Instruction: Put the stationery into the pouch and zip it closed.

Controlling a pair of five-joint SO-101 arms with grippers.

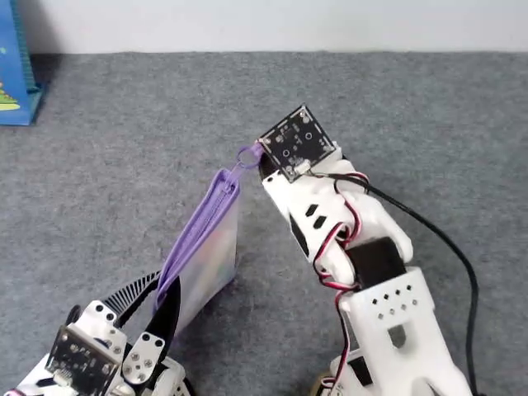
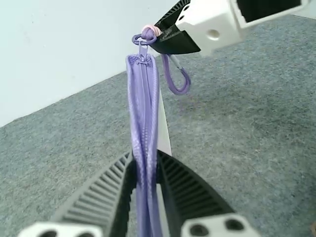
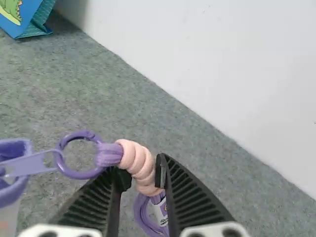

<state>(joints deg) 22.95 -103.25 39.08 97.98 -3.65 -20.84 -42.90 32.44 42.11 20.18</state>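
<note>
1. The flat pouch [image 1: 210, 256] of pale, shimmering plastic with a purple fabric zipper [image 1: 202, 219] is held on edge above the grey felt-covered desk [image 1: 115, 140]. It is zipper side up and stretched between the two arms. I cannot tell whether its lower edge touches the desk.
2. The left pincer [image 2: 145, 159] is clenched on the near end of the pouch, its ribbed black fingers pressing the zipper tape from both sides.
3. The right pincer [image 3: 140, 168] is clenched on a pink coiled band [image 3: 137, 160]. The band is tied to the round purple ring [image 3: 76, 154] on the zipper's pull tab, at the far end of the pouch. A purple clip loop [image 2: 177, 79] dangles just beneath.
4. In the left wrist view the two zipper halves look joined along all the length that shows, and the pull tab sits at the far end by the right pincer. I judge the zipping done, or very nearly so.
5. What lies inside the pouch cannot be made out through its wall, so the pictures do not show whether the stationery is in.
6. What seems left is to make sure the slider is fully home, then let go at both ends.
7. A blue cardboard box [image 1: 15, 66] stands at the far corner of the desk, well apart from the pouch.
</note>
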